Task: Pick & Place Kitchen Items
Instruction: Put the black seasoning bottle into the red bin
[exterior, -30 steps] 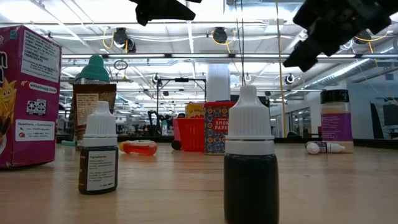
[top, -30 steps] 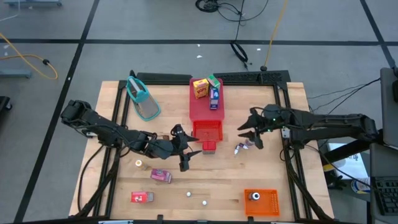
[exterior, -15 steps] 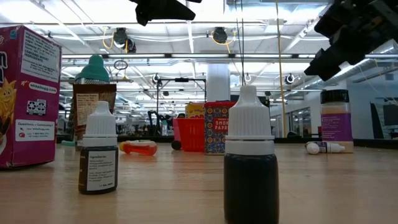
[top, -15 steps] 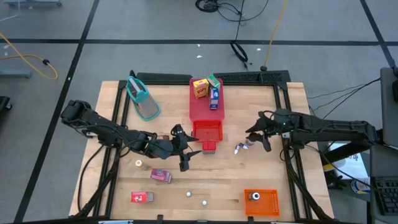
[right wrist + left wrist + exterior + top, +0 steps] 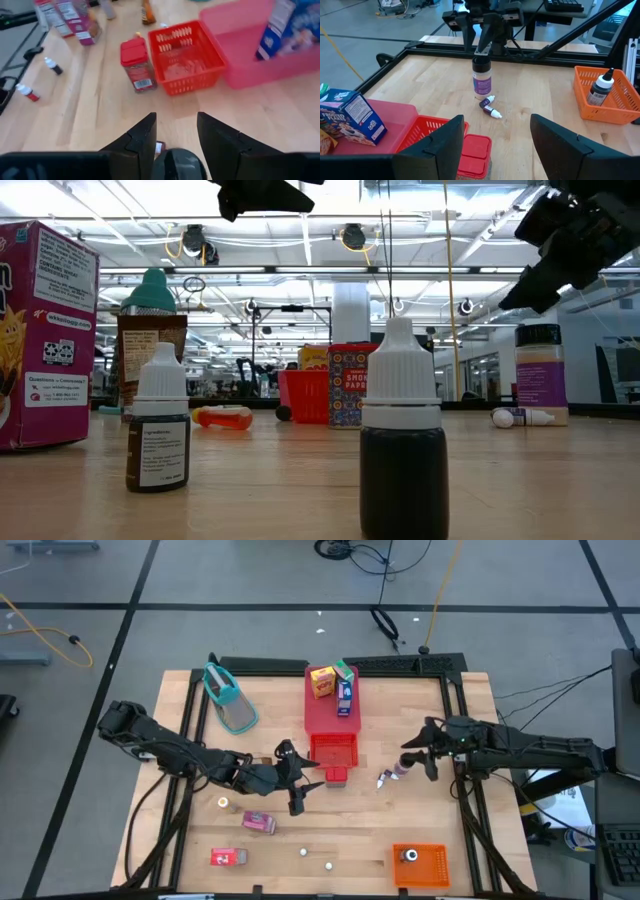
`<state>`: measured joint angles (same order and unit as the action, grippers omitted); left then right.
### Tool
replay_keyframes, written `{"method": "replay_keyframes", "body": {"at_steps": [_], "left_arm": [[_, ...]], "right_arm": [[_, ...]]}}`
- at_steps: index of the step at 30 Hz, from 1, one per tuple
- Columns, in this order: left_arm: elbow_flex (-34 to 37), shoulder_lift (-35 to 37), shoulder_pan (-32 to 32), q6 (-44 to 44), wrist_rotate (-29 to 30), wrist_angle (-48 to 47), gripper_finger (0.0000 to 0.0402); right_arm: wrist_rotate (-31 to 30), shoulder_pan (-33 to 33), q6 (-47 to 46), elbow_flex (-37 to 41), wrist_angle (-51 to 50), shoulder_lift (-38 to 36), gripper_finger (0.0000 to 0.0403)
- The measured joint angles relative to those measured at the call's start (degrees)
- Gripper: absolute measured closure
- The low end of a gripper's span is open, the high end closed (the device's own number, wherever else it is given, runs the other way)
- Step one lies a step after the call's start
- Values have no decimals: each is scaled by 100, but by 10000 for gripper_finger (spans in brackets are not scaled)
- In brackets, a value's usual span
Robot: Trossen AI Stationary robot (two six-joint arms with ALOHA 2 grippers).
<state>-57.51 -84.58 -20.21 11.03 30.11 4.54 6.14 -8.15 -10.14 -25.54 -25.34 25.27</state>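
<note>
Right wrist view shows the right claw (image 5: 176, 120) spread, hovering just above the jar (image 5: 176, 165). The jar stands upright on the table beneath it, a dropper bottle (image 5: 490, 106) just beside. It looks rigid, light and smooth-sided, so I'd pinch across its dark cap. The left claw (image 5: 496, 122) waits spread, well apart, by the basket (image 5: 427, 132).

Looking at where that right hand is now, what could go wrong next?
The right hand hangs open just above the upright purple-label jar; coming down off-center could tip it. A small dropper bottle lies right beside the jar and might get knocked or rolled away.
</note>
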Motion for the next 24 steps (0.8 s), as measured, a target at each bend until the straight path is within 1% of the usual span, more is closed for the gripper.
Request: {"method": "replay_keyframes", "body": {"at_steps": [2, 9, 16, 19, 24], "left_arm": [[2, 0, 0, 0, 2, 0, 174], [2, 0, 0, -39, 2, 0, 174], [2, 0, 0, -42, 2, 0, 174], [2, 0, 0, -76, 2, 0, 174], [1, 0, 0, -87, 2, -2, 174]], "right_arm": [[-45, -1, -177, 0, -146, 1, 266], [-26, 1, -670, 114, -204, 5, 265], [3, 1, -740, 114, -239, 72, 264], [12, 1, -827, 114, -284, 137, 251], [156, 1, -879, 111, -286, 242, 208]]}}
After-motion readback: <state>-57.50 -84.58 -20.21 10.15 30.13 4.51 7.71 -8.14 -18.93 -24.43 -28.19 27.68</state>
